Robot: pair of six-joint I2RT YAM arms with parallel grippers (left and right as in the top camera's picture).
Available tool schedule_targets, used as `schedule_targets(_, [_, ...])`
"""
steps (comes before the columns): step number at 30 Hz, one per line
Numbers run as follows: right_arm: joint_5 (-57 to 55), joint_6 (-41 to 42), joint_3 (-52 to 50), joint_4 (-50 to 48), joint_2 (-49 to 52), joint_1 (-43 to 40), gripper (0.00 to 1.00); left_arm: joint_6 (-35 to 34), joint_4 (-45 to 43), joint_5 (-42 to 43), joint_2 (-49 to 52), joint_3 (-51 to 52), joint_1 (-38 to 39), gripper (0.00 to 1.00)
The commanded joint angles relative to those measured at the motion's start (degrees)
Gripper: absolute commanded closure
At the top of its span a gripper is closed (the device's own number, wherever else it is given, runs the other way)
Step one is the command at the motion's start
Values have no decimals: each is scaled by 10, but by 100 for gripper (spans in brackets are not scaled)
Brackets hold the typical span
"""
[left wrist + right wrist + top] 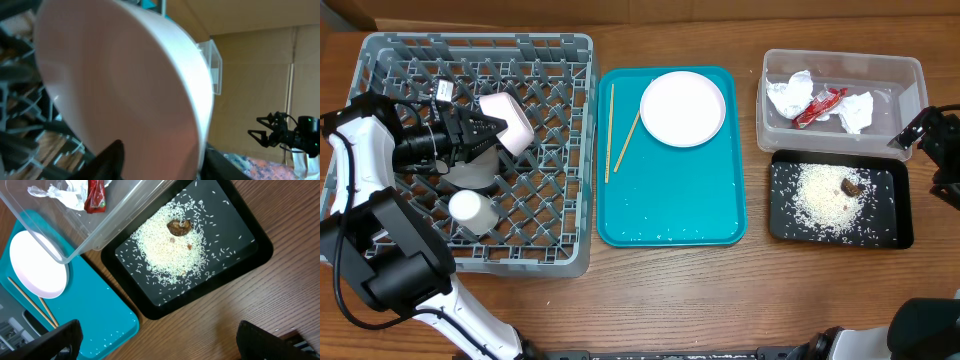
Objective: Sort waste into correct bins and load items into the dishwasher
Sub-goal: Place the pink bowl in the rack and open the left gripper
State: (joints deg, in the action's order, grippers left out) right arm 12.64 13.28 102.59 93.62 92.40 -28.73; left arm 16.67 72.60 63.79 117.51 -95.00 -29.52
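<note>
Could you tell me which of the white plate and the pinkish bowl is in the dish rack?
The pinkish bowl, tilted on edge by the left gripper; the white plate lies flat on the teal tray.

The left arm (365, 190) is bending up along the left edge and reaching rightward, with the left gripper (492, 133) pointing right; its jaws are opening. The right gripper (160, 347) is hovering at the right edge, its fingers (55, 340) spreading wide apart

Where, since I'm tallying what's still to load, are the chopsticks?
In the overhead view the chopsticks lie on the left part of the teal tray, just left of the white plate and right of the grey dish rack.
</note>
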Motion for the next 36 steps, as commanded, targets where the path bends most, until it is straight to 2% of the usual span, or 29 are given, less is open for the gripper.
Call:
schedule_targets(1, [-2,0,9,-5,-12,1,0,1,10,-120,4,-30,-15,48])
schedule_targets(8, [-2,0,9,-5,-12,1,0,0,41,-170,4,-81,-17,48])
schedule_targets(17, [-2,0,9,-5,-12,1,0,-4,43,-207,0,-85,-17,47])
schedule_targets(20, [-2,0,9,-5,-12,1,0,-10,55,-203,-19,-114,-16,44])
schedule_targets(26, [-12,1,9,-4,-12,1,0,-11,69,-204,-91,-163,-7,43])
schedule_targets(30, [-12,1,9,-5,-12,1,0,-75,69,-329,-175,-163,51,41])
schedule_targets(32, [-12,1,9,-4,-12,1,0,-111,70,-393,-205,-163,104,39])
schedule_targets(36, [-12,1,9,-3,-12,1,0,-131,56,-429,-226,-163,202,34])
